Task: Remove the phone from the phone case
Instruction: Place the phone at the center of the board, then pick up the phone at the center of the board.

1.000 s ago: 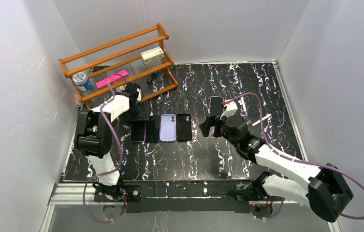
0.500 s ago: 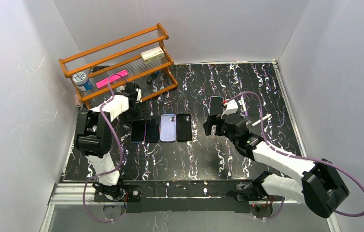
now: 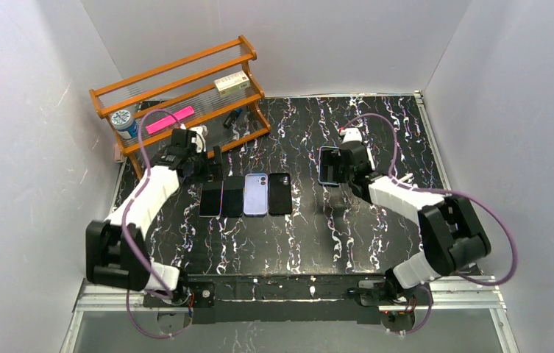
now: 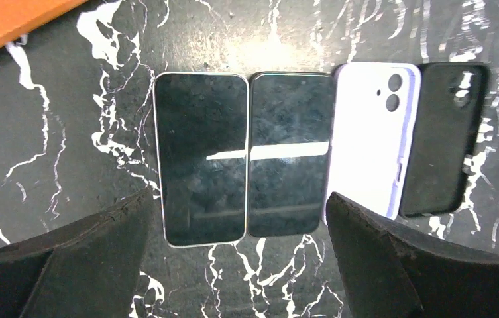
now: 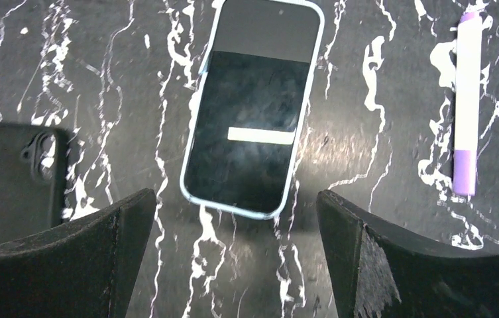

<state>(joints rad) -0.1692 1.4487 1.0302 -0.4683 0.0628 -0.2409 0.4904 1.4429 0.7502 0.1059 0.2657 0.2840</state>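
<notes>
Jaws of the right gripper (image 5: 234, 195) stand spread wide with nothing between them, its two dark fingers (image 5: 67, 258) filling the lower corners of the right wrist view. Between and above them the phone (image 5: 253, 126) lies flat on the marbled table (image 5: 379, 152), screen up and a little tilted, with the pale blue case (image 5: 187, 189) fitted around its edge. A purple and white marker (image 5: 466, 99) lies well apart at the right edge of that frame, and a black case (image 5: 14, 179) shows at the left edge. The left gripper (image 4: 238, 197) is likewise wide open and empty, hanging over a row of four things side by side: two bare phones (image 4: 200, 159) with screens up, a lilac case (image 4: 374, 139) and the black case at the row's right end. In the overhead view the phone sits right of centre in about the same spot as a second ago, but both arms have shifted. The right arm then reached in from the lower right corner with its wrist below the phone; now its elbow is folded at the right and the wrist sits beside the phone. The left arm, folded up before, now stretches from the lower left toward the orange rack (image 3: 178, 88).
</notes>
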